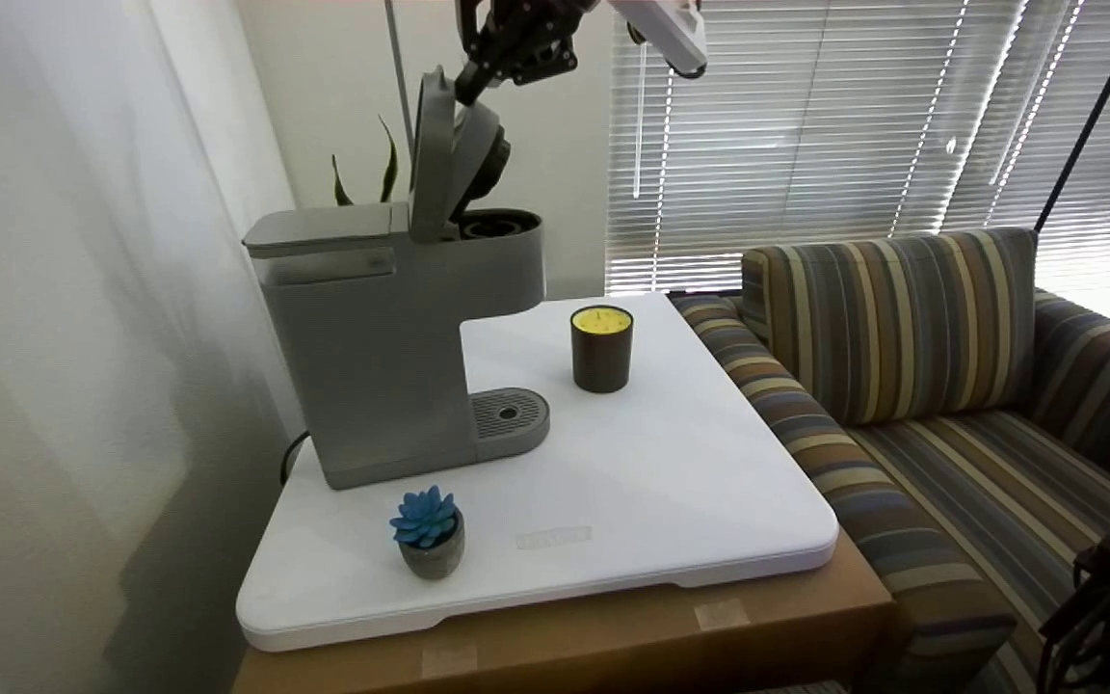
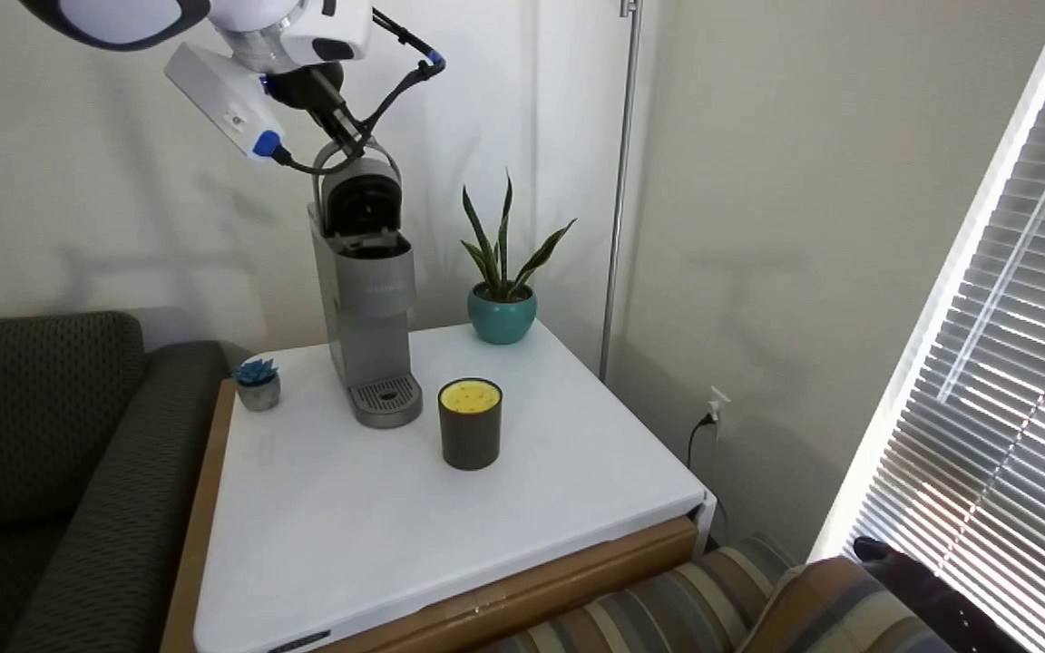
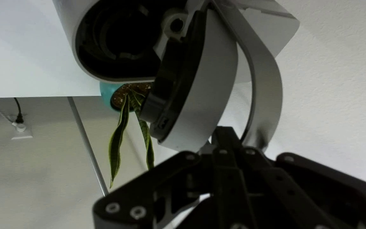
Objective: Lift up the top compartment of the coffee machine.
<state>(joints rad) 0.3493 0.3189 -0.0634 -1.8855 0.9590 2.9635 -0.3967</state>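
Coffee machine (image 1: 386,357), top compartment (image 1: 434,154) tilted up, closed gripper (image 3: 227,135) at its upper edge

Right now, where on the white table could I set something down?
The widest bare patch of tabletop lies between the blue succulent, dark candle and striped armchair. It's crowded around the coffee machine: gripper at its raised lid, teal planter nearby.

The white tabletop (image 1: 671,472) carries a coffee machine (image 1: 377,352), candle (image 1: 601,355) and 2 potted plants (image 2: 502,317) (image 2: 259,392).
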